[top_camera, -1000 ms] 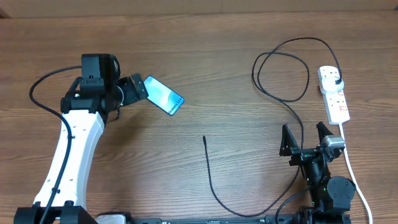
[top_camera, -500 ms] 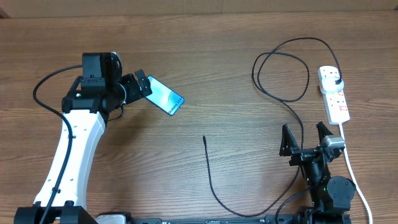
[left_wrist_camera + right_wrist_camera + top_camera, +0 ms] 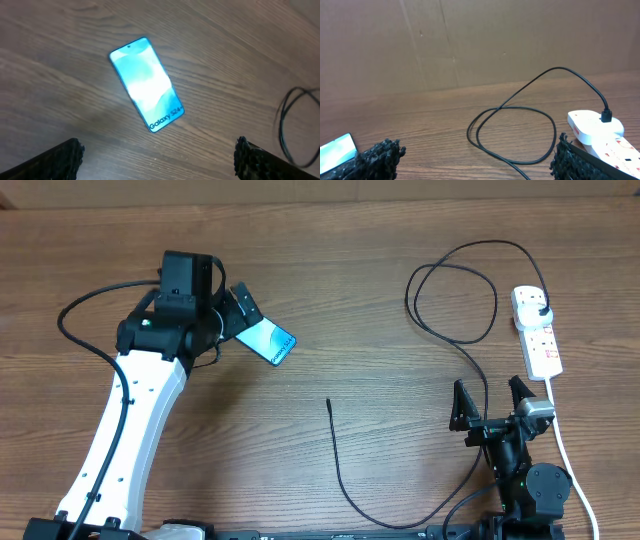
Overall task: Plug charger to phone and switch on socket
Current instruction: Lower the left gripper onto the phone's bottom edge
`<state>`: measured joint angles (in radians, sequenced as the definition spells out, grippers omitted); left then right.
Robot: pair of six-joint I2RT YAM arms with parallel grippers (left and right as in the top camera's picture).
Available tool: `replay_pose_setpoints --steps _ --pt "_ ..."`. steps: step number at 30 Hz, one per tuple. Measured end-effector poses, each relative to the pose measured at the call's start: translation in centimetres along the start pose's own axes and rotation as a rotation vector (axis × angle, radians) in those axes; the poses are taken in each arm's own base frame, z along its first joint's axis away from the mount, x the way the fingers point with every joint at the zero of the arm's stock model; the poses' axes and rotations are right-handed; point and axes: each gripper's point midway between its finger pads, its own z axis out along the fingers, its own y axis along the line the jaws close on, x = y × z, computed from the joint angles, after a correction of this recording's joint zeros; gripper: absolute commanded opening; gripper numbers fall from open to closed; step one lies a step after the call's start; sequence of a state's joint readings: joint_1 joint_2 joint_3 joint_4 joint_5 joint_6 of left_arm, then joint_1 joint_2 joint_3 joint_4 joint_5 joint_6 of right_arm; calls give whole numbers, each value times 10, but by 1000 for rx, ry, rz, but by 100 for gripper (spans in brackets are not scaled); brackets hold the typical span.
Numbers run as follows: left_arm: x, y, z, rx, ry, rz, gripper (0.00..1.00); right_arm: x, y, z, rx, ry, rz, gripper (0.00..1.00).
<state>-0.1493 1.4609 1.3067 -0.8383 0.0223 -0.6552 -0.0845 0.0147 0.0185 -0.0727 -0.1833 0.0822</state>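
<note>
Wood table: L claw wide open over phone, R claw same.

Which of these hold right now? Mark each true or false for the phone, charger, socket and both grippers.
1. The phone lies screen up and lit. True.
2. The charger has its tip in the phone. False: the tip lies loose on the table, apart from the phone.
3. The charger's black plug sits in the socket. True.
4. The left gripper is shut on the phone. False: it is open above the phone and holds nothing.
5. The right gripper is open and empty. True.
</note>
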Motion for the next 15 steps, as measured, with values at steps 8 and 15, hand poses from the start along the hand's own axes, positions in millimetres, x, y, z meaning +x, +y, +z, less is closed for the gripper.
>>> replay_pose_setpoints --steps 8,15 --pt "-1 7 1 -60 9 -151 100 0 0 0 0 0 0 100" --pt "-10 -2 21 -160 116 -170 100 0 0 0 1 1 0 100"
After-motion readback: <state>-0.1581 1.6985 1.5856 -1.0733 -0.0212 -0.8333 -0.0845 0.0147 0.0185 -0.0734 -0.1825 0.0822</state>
